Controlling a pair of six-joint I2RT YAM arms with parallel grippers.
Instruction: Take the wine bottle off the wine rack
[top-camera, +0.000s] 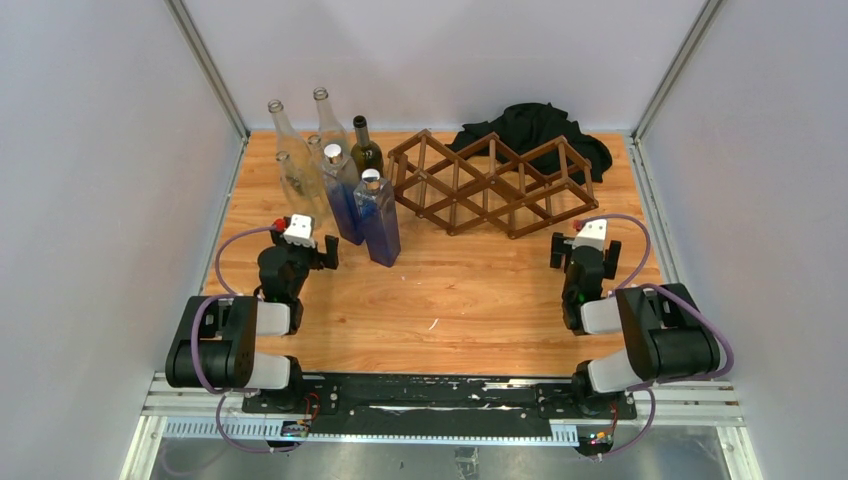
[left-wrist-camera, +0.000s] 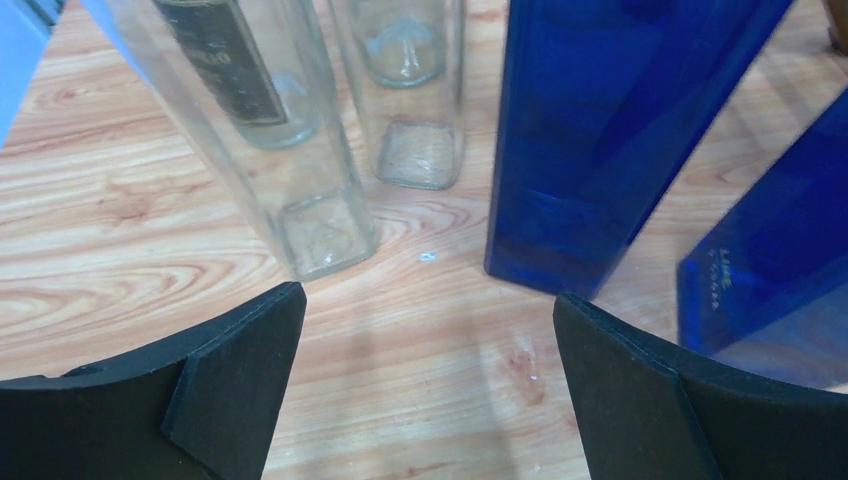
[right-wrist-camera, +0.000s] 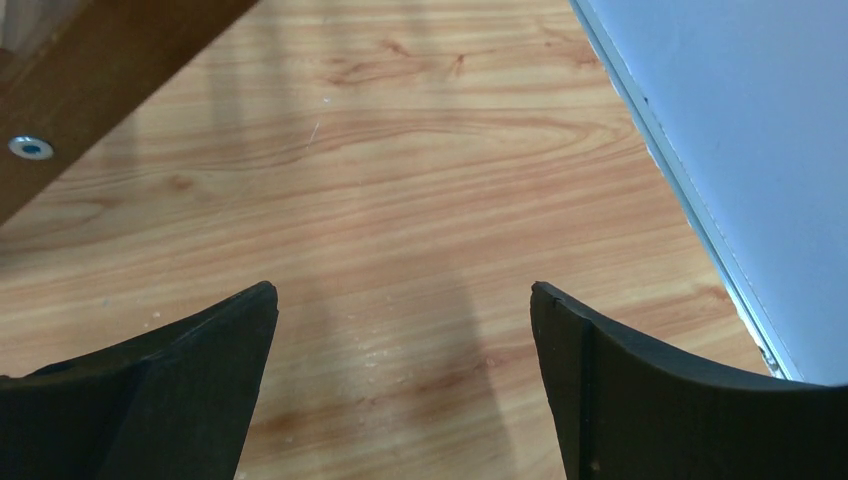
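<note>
L gripper (left-wrist-camera: 428, 296) & R gripper (right-wrist-camera: 402, 290) both wide open, empty.

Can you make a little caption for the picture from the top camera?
Bottles stand upright left of the empty wine rack, black cloth behind it.

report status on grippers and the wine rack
Left gripper open, empty. Right gripper open, empty. Wine rack holds no bottle visible. Bottles stand left of it.

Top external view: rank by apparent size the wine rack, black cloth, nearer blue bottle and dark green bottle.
1. wine rack
2. black cloth, partly hidden behind the rack
3. nearer blue bottle
4. dark green bottle, base hidden and farther off, so last place is unsure
</note>
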